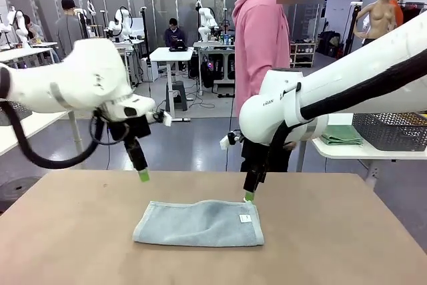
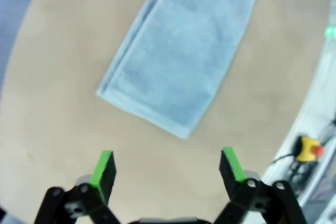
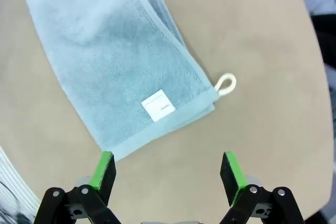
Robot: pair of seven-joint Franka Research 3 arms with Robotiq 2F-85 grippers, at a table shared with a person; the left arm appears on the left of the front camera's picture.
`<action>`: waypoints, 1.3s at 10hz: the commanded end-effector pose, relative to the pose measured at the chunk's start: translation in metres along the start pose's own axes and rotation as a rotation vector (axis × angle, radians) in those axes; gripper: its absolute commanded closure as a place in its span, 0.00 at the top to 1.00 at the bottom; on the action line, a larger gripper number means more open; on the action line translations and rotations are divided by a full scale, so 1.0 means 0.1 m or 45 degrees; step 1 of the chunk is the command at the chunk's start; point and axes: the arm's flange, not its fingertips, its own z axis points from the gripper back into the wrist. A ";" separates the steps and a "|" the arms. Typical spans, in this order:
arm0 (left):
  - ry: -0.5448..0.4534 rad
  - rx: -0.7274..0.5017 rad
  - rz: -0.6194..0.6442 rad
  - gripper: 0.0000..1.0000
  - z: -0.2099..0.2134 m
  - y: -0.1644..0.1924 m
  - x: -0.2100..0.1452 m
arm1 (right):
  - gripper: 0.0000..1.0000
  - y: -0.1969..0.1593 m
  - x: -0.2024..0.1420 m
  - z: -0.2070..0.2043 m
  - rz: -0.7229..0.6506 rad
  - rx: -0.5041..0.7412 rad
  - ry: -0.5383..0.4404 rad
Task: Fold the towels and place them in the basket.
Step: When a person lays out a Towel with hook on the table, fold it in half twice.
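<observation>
One light grey-blue towel lies folded in half on the brown table, white label up near its right end. My left gripper hovers open above the table just beyond the towel's left end; its wrist view shows the towel ahead of the open gripper. My right gripper hangs open just above the towel's far right corner. Its wrist view shows the towel, the label and a small white hanging loop beyond the open gripper. The dark mesh basket stands on a side table at the right.
A person in a pink hoodie stands at the table's far side, behind my right arm. A folded green towel lies by the basket on the white side table. Bare tabletop surrounds the towel.
</observation>
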 end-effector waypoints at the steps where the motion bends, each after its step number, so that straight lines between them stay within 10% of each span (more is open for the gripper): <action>1: -0.052 0.061 0.220 1.00 0.41 -0.49 -0.47 | 1.00 0.27 -0.14 0.06 -0.305 -0.083 0.008; 6: -0.119 0.235 0.417 1.00 1.24 -1.35 -1.55 | 1.00 0.58 -0.28 0.04 -0.650 -0.106 -0.009; 13: -0.134 0.199 0.373 1.00 1.20 -1.24 -1.51 | 1.00 0.54 -0.21 0.04 -0.722 -0.006 0.050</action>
